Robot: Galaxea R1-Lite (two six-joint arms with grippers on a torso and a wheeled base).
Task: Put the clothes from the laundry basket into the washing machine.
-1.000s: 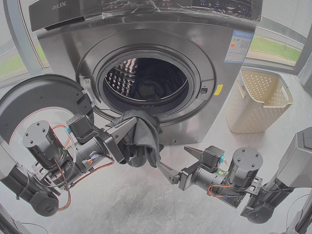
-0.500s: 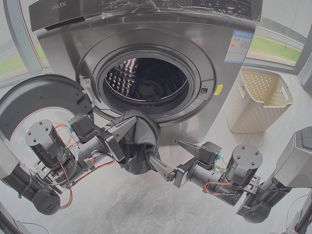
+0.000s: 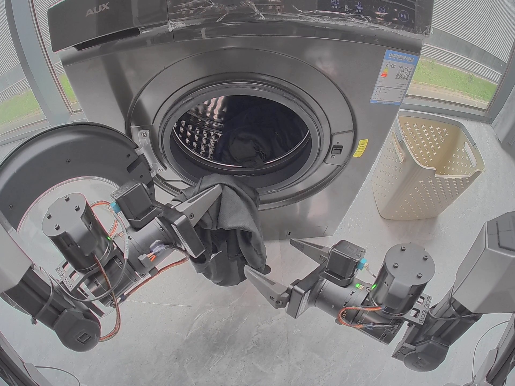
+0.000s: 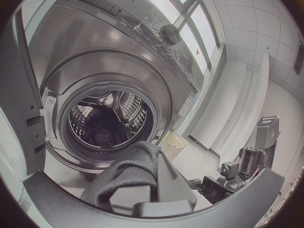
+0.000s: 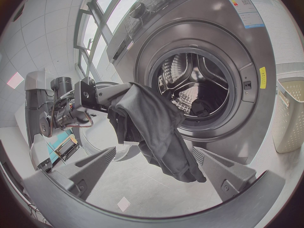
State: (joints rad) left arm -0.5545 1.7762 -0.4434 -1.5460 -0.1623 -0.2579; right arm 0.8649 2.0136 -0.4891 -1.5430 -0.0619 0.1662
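A dark grey garment (image 3: pixel 236 221) hangs from my left gripper (image 3: pixel 212 213), which is shut on it just below the rim of the washing machine's (image 3: pixel 241 60) round opening (image 3: pixel 241 135). The cloth drapes over the upper finger (image 4: pixel 167 181) and trails toward the floor (image 5: pixel 152 124). My right gripper (image 3: pixel 271 257) stands open beside the garment's lower end, with its fingers (image 5: pixel 91 168) spread either side of the hem and not touching it. More dark clothes (image 3: pixel 244 148) lie inside the drum. The cream laundry basket (image 3: pixel 429 167) stands to the machine's right.
The machine's door (image 3: pixel 59 156) is swung fully open at the left, behind my left arm. Grey floor (image 3: pixel 214 339) spreads in front of the machine. Windows run behind the machine and basket.
My right gripper has moved left, closer under the hanging garment, still open. My left gripper has barely moved, and the cloth's loose end hangs a little lower.
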